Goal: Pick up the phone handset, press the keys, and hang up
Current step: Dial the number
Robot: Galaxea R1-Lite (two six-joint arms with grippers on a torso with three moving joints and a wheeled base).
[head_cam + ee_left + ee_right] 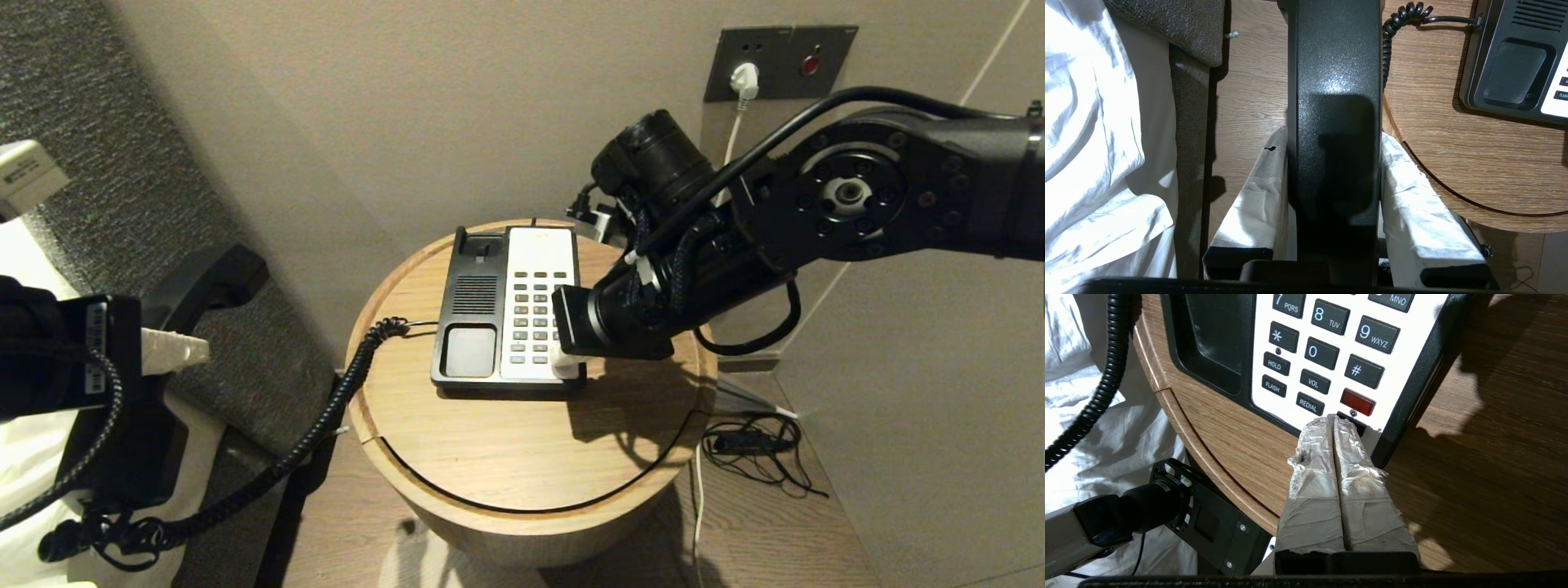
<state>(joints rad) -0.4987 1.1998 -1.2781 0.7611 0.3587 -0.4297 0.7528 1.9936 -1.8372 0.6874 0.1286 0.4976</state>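
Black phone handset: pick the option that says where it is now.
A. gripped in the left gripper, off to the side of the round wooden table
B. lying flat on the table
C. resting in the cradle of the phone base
A: the left gripper is clamped on the black phone handset, away from the black-and-white phone base, whose cradle is empty.

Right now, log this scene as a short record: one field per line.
handset: off its cradle, held beside the table
left gripper: shut on handset
right gripper: jaws shut, tips at the keypad's near edge, by the red key
phone base: on round wooden table
cord: runs from base off the table's edge
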